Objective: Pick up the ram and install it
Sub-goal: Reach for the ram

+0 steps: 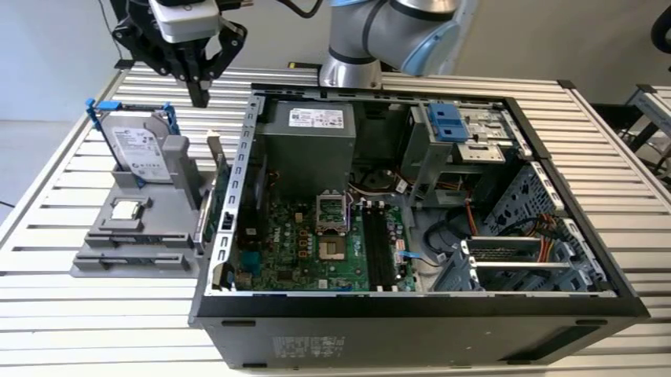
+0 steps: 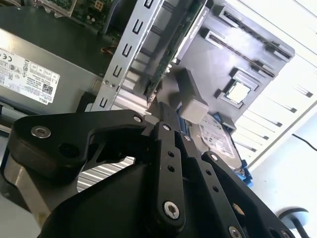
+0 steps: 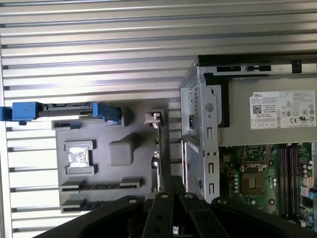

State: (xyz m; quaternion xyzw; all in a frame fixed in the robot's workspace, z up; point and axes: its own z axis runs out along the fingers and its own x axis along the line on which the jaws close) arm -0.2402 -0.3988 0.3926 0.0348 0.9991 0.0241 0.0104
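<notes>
The ram (image 1: 215, 163) is a thin dark stick standing on its edge in a long slot at the near end of the grey holder (image 1: 110, 255). It shows edge-on in both wrist views (image 3: 157, 148) (image 2: 171, 59). My gripper (image 1: 197, 100) hangs above the far end of the holder, higher than the ram and well beyond it. Its fingers are shut together with nothing between them. In the wrist views the gripper (image 2: 167, 111) (image 3: 171, 182) lies roughly across the ram's length. The black memory slots (image 1: 379, 243) lie on the green motherboard inside the case.
A silver hard drive (image 1: 137, 149) with blue rails stands upright in the holder, and a small square processor (image 1: 126, 210) lies flat in front of it. The black computer case (image 1: 419, 310) lies open on the slatted metal table (image 1: 42, 314). The arm's base (image 1: 351, 71) stands behind the case.
</notes>
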